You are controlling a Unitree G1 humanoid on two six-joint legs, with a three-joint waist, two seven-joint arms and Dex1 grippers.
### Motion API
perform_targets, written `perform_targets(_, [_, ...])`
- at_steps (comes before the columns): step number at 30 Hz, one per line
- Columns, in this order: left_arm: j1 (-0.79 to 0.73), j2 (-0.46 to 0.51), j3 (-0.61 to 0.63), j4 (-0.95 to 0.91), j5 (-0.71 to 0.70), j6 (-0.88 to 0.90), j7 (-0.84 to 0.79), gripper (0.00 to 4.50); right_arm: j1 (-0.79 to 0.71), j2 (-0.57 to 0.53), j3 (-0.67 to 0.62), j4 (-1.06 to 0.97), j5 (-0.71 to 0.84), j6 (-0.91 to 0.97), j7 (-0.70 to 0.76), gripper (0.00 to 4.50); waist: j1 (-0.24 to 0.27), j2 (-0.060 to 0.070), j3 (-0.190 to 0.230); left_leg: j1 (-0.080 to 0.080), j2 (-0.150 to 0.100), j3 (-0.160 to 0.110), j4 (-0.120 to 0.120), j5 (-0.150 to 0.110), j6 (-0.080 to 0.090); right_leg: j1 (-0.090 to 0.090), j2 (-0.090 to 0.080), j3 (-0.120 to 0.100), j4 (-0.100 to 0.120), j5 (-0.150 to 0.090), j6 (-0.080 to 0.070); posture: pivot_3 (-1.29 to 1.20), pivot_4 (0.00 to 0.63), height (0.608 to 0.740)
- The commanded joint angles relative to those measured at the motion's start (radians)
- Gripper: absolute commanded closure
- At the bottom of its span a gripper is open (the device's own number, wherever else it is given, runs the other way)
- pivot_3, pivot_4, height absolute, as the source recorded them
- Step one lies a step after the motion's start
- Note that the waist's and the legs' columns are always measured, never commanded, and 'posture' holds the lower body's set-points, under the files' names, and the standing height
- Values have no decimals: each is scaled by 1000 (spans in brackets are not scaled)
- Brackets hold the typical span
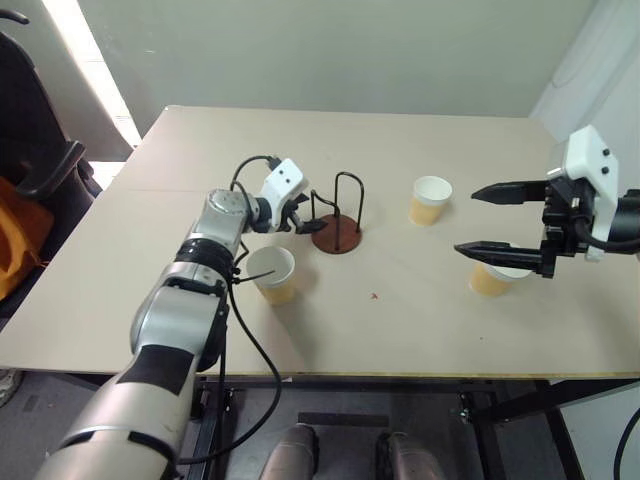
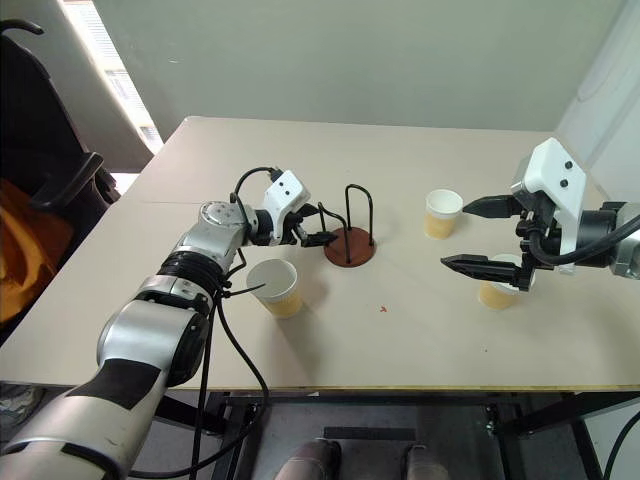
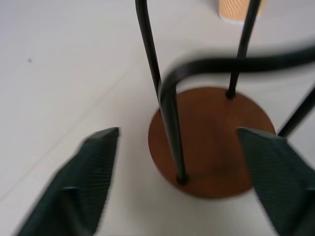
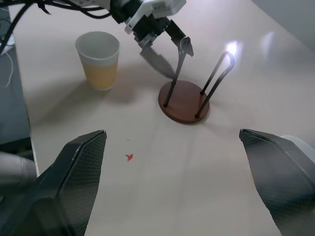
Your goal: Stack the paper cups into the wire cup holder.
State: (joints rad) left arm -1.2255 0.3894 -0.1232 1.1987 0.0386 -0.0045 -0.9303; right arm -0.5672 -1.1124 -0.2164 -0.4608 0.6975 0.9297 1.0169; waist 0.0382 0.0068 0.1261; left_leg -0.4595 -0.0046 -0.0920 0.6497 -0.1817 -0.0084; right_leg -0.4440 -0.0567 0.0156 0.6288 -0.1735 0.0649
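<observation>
Standing near the middle of the table [image 1: 420,330], the wire cup holder [image 1: 336,233] is empty, and the left hand [image 1: 312,222] sits right beside its base, fingers spread and holding nothing. One paper cup [image 1: 273,274] stands near the left arm, another [image 1: 431,200] beyond the holder, a third [image 1: 492,279] under the right hand [image 1: 478,220], spread wide and empty

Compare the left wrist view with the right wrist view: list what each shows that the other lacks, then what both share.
Left wrist view alone: the bottom of a paper cup behind the wire cup holder.

Right wrist view alone: a whole paper cup, the left tool open beside one wire loop, a small red mark, and the white rim of another cup.

Both: the holder, empty, on the pale table.
</observation>
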Motion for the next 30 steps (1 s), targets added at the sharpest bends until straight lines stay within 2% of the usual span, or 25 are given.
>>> perform_targets(1, [-37, 1, 26, -4, -5, -15, -14, 1901, -7, -24, -49, -23, 22, 1, -13, 0, 0, 0, 0, 0, 0, 1, 0, 0, 0, 0, 0, 3, 0, -1, 2, 0, 150, 740])
perform_targets(5, [-39, 7, 28, -9, -1, -16, -26, 3270, -12, -28, -39, -14, 22, -5, -20, 0, -1, 0, 0, 1, -2, 4, 2, 0, 1, 0, 2, 11, 0, -2, 7, 0, 150, 740])
perform_targets(6, [-41, 9, 30, -13, -2, -12, -29, 3743, -15, -28, -34, -10, 19, -8, -23, 0, -1, 0, 0, 1, -2, 5, 3, -1, 2, 0, 2, 12, 0, -2, 8, 0, 150, 740])
perform_targets(8, [-44, 10, 33, -31, -12, -5, -61, 4329, -17, -30, -27, -2, 14, -16, -21, 0, -1, 0, 0, 1, -2, 8, 5, -1, 2, 0, 1, 13, 0, -3, 9, 0, 150, 740])
perform_targets(9, [-45, 10, 35, -41, -16, -2, -78, 4471, -17, -31, -24, 0, 13, -19, -18, 0, -1, 0, 0, 0, -2, 9, 7, -1, 3, 0, 1, 14, 1, -3, 10, 0, 150, 740])
perform_targets(15, [-29, -10, 43, -137, -57, 41, -218, 4471, 6, -73, -11, 26, 6, -60, 60, 0, 0, 0, 0, -2, -3, 13, 14, -5, 8, 0, 0, 16, 0, -4, 13, 0, 150, 740])
perform_targets(22, [88, -37, -25, -405, -117, 139, -476, 4471, 136, -174, -11, 65, -41, -162, 229, 0, 3, 0, 0, -2, -2, 16, 17, -11, 8, 0, -1, 16, 1, -4, 14, 0, 150, 740])
perform_targets(25, [130, -56, -55, -496, -122, 171, -507, 4471, 166, -185, -12, 69, -57, -187, 249, 0, 3, 0, 0, -2, -2, 17, 18, -12, 8, 0, -1, 17, 1, -4, 15, 0, 150, 740])
perform_targets(30, [167, -88, -88, -525, -108, 170, -483, 4471, 191, -176, -4, 35, -59, -176, 235, 0, 3, 1, 0, 0, -1, 17, 19, -15, 15, 2, -2, 17, 2, -3, 15, 0, 150, 740])
